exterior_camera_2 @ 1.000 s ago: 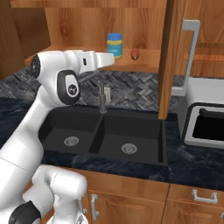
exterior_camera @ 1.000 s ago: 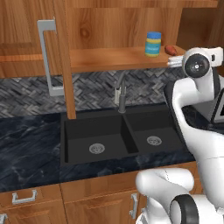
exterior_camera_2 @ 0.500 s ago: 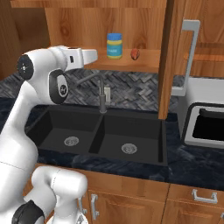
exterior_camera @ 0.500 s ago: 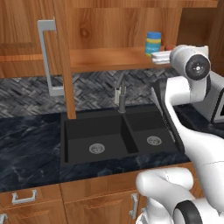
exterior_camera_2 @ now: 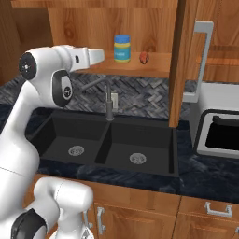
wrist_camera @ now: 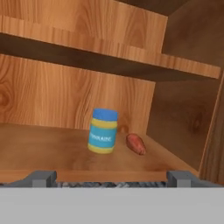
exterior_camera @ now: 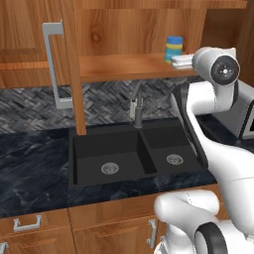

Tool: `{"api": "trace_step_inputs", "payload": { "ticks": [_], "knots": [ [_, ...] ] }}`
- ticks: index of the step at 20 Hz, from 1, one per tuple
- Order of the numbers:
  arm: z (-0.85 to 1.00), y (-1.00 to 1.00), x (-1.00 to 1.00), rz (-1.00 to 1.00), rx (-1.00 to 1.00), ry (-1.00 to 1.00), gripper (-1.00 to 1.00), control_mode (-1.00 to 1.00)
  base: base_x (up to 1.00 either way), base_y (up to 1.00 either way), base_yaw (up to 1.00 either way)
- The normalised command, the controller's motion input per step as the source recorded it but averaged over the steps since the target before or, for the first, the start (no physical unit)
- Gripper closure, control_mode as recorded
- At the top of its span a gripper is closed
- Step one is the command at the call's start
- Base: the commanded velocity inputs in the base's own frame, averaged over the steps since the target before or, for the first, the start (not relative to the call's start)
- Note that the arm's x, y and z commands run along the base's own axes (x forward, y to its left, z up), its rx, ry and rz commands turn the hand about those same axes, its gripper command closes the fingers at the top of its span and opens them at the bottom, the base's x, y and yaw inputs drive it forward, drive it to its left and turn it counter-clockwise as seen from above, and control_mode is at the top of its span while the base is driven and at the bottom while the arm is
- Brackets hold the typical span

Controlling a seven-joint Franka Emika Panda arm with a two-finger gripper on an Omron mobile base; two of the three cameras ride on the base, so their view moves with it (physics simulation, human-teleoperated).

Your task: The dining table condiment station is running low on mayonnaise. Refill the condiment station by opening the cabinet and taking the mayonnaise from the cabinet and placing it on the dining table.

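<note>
Wooden cabinet point(exterior_camera: 69, 74) is open, mayonnaise point(wrist_camera: 103, 131) stands upright on its lower shelf point(wrist_camera: 39, 148) beside a reddish lump point(wrist_camera: 136, 144), and the gripper point(wrist_camera: 111, 177), jaws wide and empty, faces it short of contact; grasp and table delivery remain.

open shelf point(wrist_camera: 52, 151) front clear, reddish lump point(wrist_camera: 136, 144) just beside mayonnaise point(wrist_camera: 103, 131), cabinet point(wrist_camera: 183, 109) wall near
</note>
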Motion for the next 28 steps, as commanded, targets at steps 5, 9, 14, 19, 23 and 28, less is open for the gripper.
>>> {"api": "trace_step_inputs", "payload": {
  "ticks": [5, 9, 14, 19, 23, 28],
  "knots": [
    [0.00, 0.00, 0.31, 0.00, 0.02, 0.00, -1.00, -1.00, 0.00, 0.00, 0.00],
    [0.02, 0.17, 0.47, 0.00, 0.01, 0.00, -1.00, -1.00, 0.00, 0.00, 0.00],
    [0.04, 0.28, 0.59, 0.00, 0.00, 0.00, -1.00, -1.00, 0.00, 0.00, 0.00],
    [0.01, 0.09, 0.56, 0.01, 0.02, -0.09, -1.00, -1.00, 0.00, 0.00, 0.00],
    [0.00, 0.00, 0.46, 0.02, 0.09, -0.12, -1.00, -1.00, 0.00, 0.00, 0.00],
    [0.00, -0.14, 0.27, 0.03, 0.02, -0.04, -1.00, -1.00, 0.00, 0.00, 0.00]
  ]
}}
